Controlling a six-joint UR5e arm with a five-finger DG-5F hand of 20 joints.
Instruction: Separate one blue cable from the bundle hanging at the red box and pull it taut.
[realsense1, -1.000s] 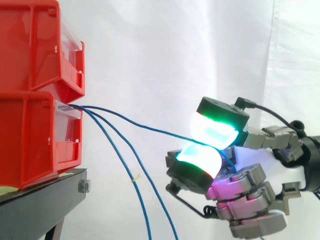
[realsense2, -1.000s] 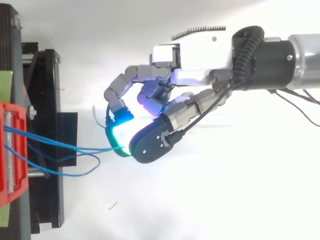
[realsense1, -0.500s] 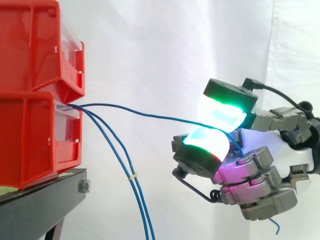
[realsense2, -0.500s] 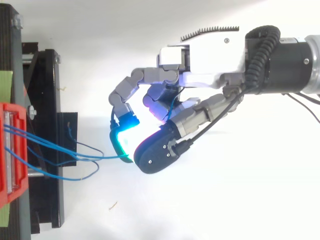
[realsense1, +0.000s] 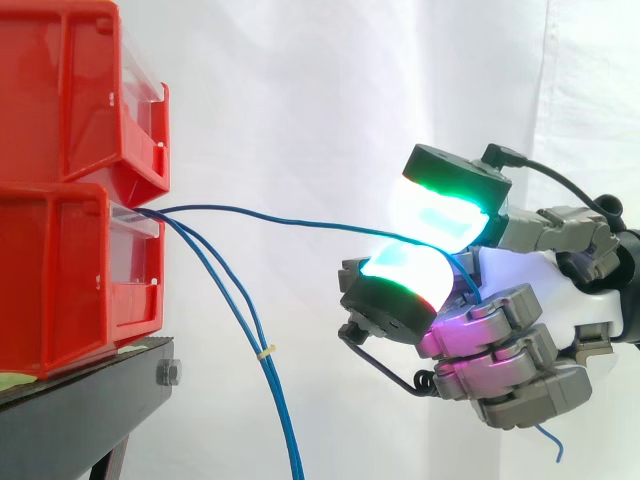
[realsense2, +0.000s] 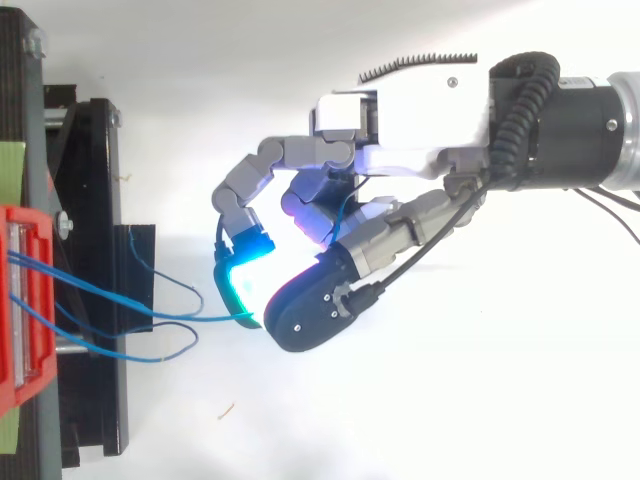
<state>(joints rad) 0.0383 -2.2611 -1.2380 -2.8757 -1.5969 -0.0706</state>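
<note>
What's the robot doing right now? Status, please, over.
Hand shut, fingers pinching one thin blue cable. Cable runs from lower red plastic bin, slightly bowed. Two other blue cables hang clear.

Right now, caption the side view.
Hand pinches one blue cable running from the red box; two more cables hang loose.

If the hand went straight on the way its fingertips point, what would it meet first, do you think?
Probably the slack cables hanging before the lower bin, then the bin's front. The hand, pinching one cable, points left at them; from above they look roughly in line, though depth is uncertain.
</note>
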